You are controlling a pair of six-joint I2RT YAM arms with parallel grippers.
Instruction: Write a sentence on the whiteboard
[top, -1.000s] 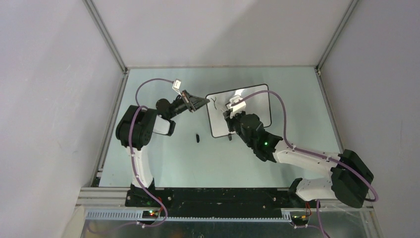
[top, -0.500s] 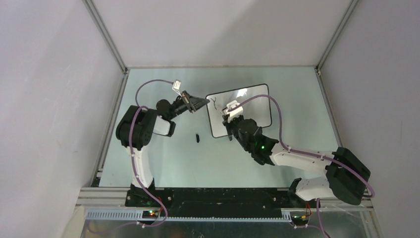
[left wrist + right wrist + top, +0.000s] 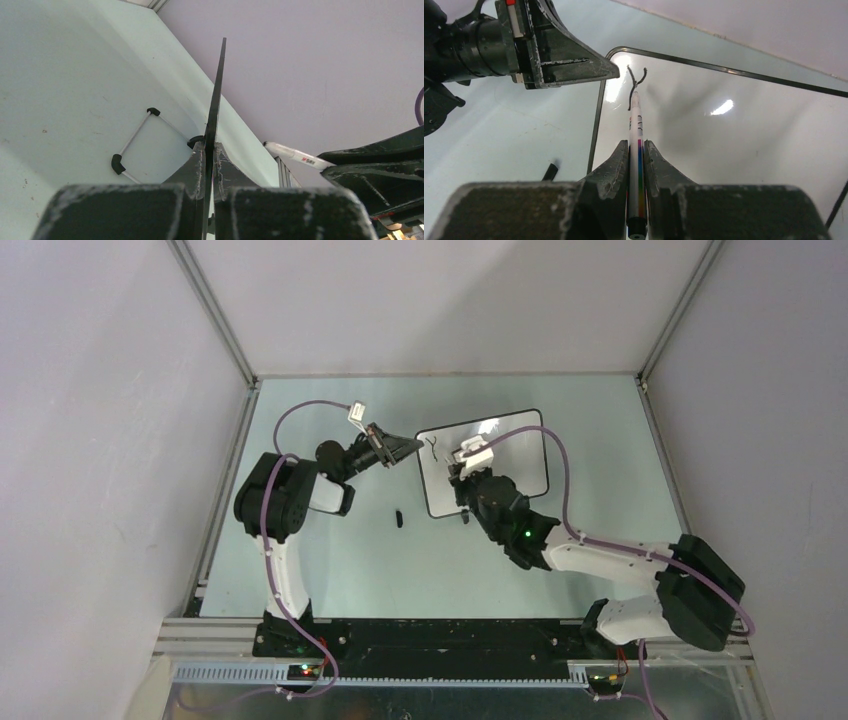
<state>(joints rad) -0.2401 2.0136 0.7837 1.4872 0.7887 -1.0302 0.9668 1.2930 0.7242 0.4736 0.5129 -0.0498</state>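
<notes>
While right gripper [image 3: 636, 145] pinches marker [image 3: 635, 117], tip off whiteboard [image 3: 520, 465] held above tabletop [image 3: 330, 560] | left gripper [image 3: 405, 448] clamps board's edge | sentence [image 3: 634, 82]: first stroke by tip | black cap [image 3: 398, 517] loose nearby

The right gripper [image 3: 636, 144] pinches a marker [image 3: 635, 117] between its two scuffed black fingers [image 3: 616, 160]. The marker has a white barrel with a rainbow stripe and points away from the camera. Its tip hovers off the whiteboard [image 3: 734, 150] near the board's top left corner, at the foot of a Y-shaped black stroke, all that shows of the sentence [image 3: 634, 80]. Glare patches lie on the glossy board. The left gripper [image 3: 613, 71] reaches in from the upper left, its tip at the board's thin black frame. A small black piece [image 3: 550, 171] lies on the table [image 3: 524, 130], left of the board.
</notes>
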